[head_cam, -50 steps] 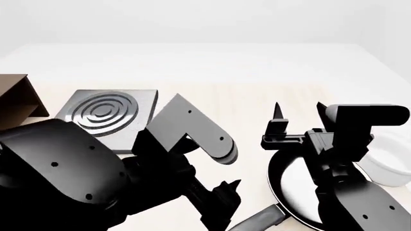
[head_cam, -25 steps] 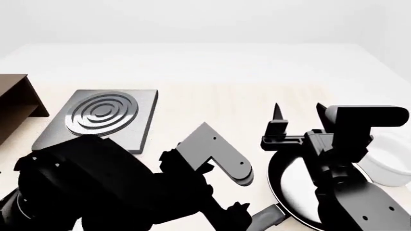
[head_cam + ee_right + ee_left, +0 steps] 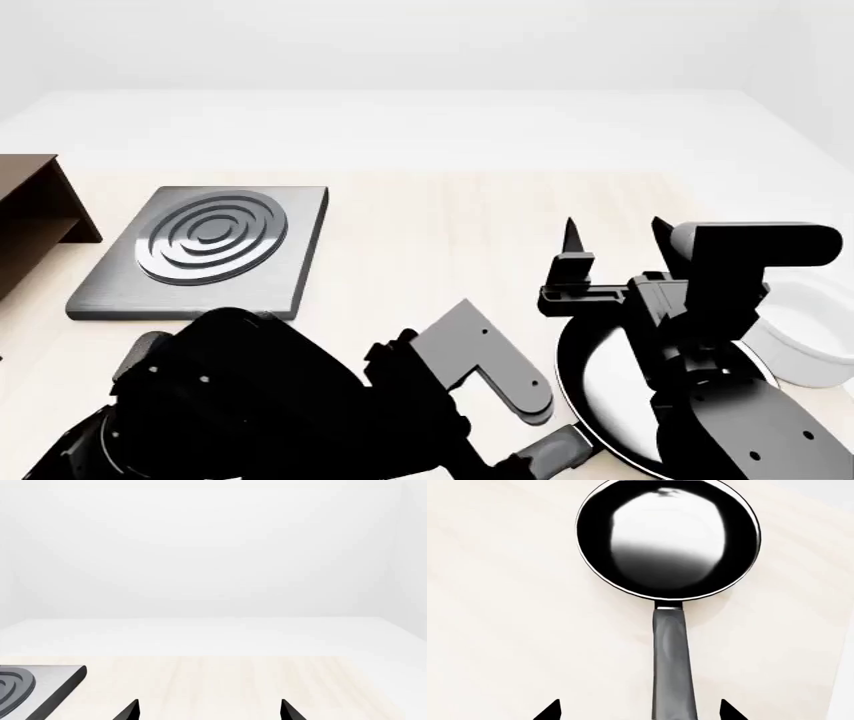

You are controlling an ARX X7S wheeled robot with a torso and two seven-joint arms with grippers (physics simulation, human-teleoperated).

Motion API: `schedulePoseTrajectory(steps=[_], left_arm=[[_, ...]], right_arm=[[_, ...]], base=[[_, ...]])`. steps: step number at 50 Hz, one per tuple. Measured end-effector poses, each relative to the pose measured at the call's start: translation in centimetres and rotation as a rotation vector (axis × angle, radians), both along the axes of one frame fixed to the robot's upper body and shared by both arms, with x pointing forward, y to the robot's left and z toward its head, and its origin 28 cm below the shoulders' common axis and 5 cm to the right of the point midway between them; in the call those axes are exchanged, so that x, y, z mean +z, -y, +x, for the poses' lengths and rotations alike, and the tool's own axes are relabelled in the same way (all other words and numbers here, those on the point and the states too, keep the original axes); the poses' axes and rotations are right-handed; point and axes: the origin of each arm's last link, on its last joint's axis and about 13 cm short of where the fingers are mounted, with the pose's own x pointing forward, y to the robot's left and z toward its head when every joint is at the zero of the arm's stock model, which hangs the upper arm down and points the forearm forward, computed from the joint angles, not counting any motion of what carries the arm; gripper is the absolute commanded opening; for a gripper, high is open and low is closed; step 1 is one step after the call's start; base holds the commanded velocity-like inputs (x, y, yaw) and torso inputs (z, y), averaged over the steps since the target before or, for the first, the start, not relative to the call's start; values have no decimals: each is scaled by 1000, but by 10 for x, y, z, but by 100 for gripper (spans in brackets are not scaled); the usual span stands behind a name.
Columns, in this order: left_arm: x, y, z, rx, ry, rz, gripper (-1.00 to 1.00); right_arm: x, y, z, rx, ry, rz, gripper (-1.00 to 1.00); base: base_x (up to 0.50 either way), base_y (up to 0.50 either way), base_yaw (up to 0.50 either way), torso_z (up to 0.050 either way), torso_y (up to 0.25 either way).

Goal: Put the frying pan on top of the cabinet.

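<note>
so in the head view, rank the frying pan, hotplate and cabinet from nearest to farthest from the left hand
1. frying pan: its handle lies right beside the left hand, toward the robot's right.
2. hotplate: farther forward on the table, toward the left.
3. cabinet: farthest, at the far left edge of view.

- The place is a simulated kitchen scene, not a real room: all surfaces are smooth and the walls are plain white.
- A light wooden table (image 3: 441,215) carries cooking things.
- There is a square grey hotplate (image 3: 207,250) with rings, a black frying pan (image 3: 667,540), and a white bowl (image 3: 811,335).
- A dark brown cabinet (image 3: 34,215) stands at the table's edge.
</note>
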Motion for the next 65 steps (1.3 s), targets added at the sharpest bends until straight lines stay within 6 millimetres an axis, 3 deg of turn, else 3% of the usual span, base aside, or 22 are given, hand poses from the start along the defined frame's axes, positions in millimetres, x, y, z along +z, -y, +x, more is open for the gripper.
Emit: schedulePoseTrajectory(steps=[65], left_arm=[[-56, 19, -5, -66, -155, 46, 100]], right_arm=[[-2, 1, -3, -1, 3, 7, 100]], base=[[0, 0, 0, 0, 0]])
